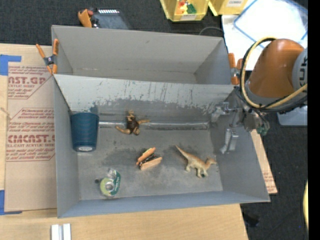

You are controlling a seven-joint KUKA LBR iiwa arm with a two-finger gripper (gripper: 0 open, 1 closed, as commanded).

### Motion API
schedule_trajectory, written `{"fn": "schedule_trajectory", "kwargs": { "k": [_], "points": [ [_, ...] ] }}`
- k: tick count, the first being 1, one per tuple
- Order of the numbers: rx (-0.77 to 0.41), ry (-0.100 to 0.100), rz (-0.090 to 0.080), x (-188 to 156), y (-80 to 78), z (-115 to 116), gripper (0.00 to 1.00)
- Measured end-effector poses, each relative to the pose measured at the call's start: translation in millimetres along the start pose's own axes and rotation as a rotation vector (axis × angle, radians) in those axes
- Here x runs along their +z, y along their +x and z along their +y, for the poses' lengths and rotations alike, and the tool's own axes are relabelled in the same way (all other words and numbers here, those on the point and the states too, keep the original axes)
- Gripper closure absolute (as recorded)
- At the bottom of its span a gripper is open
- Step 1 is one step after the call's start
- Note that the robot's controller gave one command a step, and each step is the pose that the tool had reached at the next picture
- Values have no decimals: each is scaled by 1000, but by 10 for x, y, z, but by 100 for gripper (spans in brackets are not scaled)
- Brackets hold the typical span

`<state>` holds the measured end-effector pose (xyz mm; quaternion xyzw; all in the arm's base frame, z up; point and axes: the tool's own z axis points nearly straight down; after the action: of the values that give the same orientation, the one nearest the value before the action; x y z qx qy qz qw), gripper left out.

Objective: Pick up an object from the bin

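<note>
Pincer (229,144) near tan long-tailed dinosaur (196,162)

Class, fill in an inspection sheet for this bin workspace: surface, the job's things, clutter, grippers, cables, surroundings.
Surface: grey bin, floor scuffed, things lying apart.
Job's things: blue cup by the left wall; brown figure at the back; toy hot dog mid-floor; tan dinosaur right of it; green can front left.
Clutter: nothing seen.
Grippers: gripper by the right wall, nearest the dinosaur, apart from it.
Cables: black and yellow cables loop round the arm's orange cover.
Surroundings: yellow boxes beyond the bin.
</note>
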<state>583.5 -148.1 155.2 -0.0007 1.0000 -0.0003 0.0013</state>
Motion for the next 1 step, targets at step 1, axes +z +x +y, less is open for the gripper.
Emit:
{"fn": "schedule_trajectory", "kwargs": {
  "k": [1],
  "points": [
    [0, 0, 0, 0, 0, 0, 0]
  ]
}}
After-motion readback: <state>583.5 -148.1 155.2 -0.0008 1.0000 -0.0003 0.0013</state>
